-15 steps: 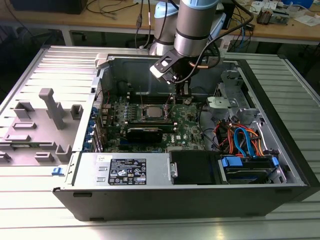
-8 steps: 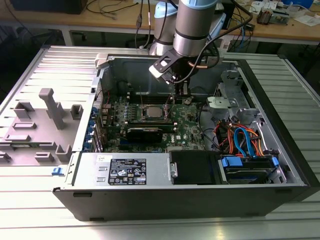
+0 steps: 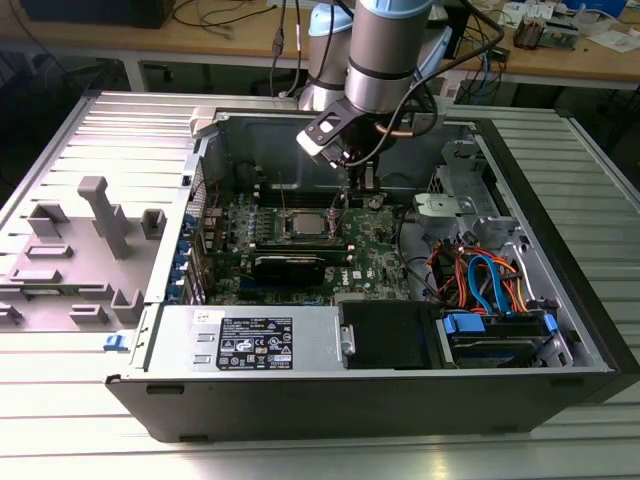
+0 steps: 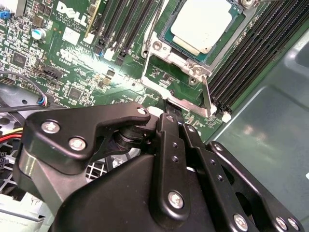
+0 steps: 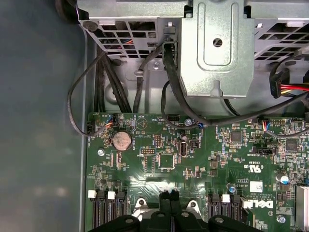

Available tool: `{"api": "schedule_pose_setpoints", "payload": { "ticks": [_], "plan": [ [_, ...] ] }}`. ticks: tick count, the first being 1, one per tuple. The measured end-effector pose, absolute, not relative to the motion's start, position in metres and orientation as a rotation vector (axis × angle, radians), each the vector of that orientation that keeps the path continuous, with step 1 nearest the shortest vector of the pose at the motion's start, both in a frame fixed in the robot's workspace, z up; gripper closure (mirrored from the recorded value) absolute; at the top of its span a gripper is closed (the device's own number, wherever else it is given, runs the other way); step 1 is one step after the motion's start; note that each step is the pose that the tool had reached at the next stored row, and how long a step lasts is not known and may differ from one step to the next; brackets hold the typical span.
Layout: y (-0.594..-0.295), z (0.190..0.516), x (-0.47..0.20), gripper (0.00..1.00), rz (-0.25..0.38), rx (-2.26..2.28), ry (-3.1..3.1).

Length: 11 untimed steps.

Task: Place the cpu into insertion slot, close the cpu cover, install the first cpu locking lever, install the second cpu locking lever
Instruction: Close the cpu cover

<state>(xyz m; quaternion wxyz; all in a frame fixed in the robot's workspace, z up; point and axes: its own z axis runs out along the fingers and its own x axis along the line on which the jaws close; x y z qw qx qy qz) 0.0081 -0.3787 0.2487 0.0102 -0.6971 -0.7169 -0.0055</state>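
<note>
**Open computer case point(image 3: 330, 410), exterior and wrist views.** The slot point(image 3: 303, 222), a square socket with a metal rim, sits near the middle of the green board point(image 3: 380, 240). All positions below are given relative to it.

- **Cpu:** The cpu point(image 4: 200, 24), a pale silvery square, lies flat inside the slot, its edges parallel to the rim.
- **Cover:** The cover point(image 4: 190, 107), a thin silver frame with a square window, is not over the cpu. It stands clear at one side of the slot, and green board shows through its window (whether it is upright or leaning I cannot tell).
- **Nearby parts:** A narrow metal strip point(image 4: 207, 94) runs along one edge of the cover. Long black memory slots point(image 4: 246, 53) flank the slot on two opposite sides.
- **Gripper:** My gripper point(image 4: 173, 112) is on the cover's side of the slot, with its tips at the cover edge farthest from the cpu. I cannot tell whether they touch it. My two fingers point(image 5: 165, 205) are pressed together, with nothing visible between them.
- **Exterior view:** My gripper hangs above the board, just beside the slot, toward the exterior view's right. A black card point(image 3: 290, 266) lies near the slot.
- **First wrist view:** Farther from the slot than my fingertips are a coin battery point(image 5: 121, 140), black cables point(image 5: 174, 87) and a grey metal bracket point(image 5: 217, 48).
</note>
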Motion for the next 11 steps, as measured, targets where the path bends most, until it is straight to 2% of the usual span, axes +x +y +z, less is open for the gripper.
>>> {"api": "schedule_pose_setpoints", "payload": {
  "ticks": [11],
  "plan": [
    [-0.379, 0.249, -0.006, 0.89, -0.017, -2.176, -2.238]
  ]
}}
